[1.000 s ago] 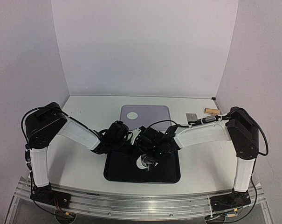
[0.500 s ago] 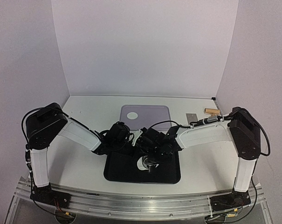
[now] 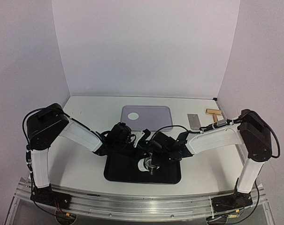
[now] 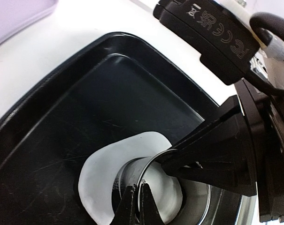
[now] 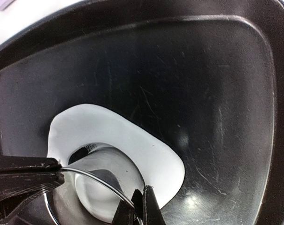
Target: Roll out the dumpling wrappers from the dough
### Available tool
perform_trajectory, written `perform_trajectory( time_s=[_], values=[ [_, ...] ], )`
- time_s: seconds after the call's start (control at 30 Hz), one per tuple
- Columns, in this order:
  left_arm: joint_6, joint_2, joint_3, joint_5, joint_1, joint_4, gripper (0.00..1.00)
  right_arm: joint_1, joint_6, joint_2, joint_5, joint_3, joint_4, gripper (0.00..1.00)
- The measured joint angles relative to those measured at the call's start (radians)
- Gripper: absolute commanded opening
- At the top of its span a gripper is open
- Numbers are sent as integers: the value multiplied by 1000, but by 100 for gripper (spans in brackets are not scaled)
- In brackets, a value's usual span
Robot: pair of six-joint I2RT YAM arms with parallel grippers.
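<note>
- Both pincers are closed on one thing: the left pincer [image 4: 140, 202] is pinched onto the thin upper rim of the metal ring [image 4: 126, 180], and the right pincer [image 5: 134, 208] is clamped onto the same rim on the opposite side.
- This two-sided hold is judged to be used so that the ring is kept level and the downward push is spread evenly, letting a whole circle be cut rather than one edge.
- Directly beneath both pincers lies the dough [image 5: 132, 140], a flattened white sheet of uneven outline. The ring is stood upright on it, and a margin of dough is seen around much of the ring's foot.
- The dough is carried by the black tray [image 4: 62, 103], which rests on the table [image 3: 85, 112]. Its raised lip is probably meant to keep the sheet from sliding while it is pressed.
- Beyond the pincers and well apart from them, one dumpling wrapper [image 3: 134, 115] is laid on the lavender mat [image 3: 153, 115]. Cut discs are presumably gathered there, away from the cutting.
- Farther off, on the right pincer's outer side, a rolling pin [image 3: 213, 111] and a metal scraper [image 3: 193, 120] are set by the table's far corner, out of the arms' way.
- Whether the ring has passed fully through the dough cannot be told.
</note>
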Motion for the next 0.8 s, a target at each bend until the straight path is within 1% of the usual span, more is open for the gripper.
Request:
perform_trajectory(
  time_s=[0.1,0.23,0.37,0.47,0.6,0.7,0.8],
  values=[
    [0,3,6,0,-2,-7,0,2,-8,15,3,34,-41,0],
    [4,-1,15,-17,8,-33,0,1,-43,98,22,172,-178,0],
    [20,-14,15,-28,33,-62,0,-5,-64,150,34,252,-215,0],
    [28,-16,14,-27,37,-65,0,-7,-63,138,35,228,-186,0],
    [30,-15,13,-14,27,-61,0,-6,-42,78,21,123,-83,0],
    [29,-16,10,-11,1,-59,0,3,-30,43,8,73,-62,0],
    [29,-19,3,-17,-10,-53,0,11,-23,38,8,69,-72,0]
  ],
)
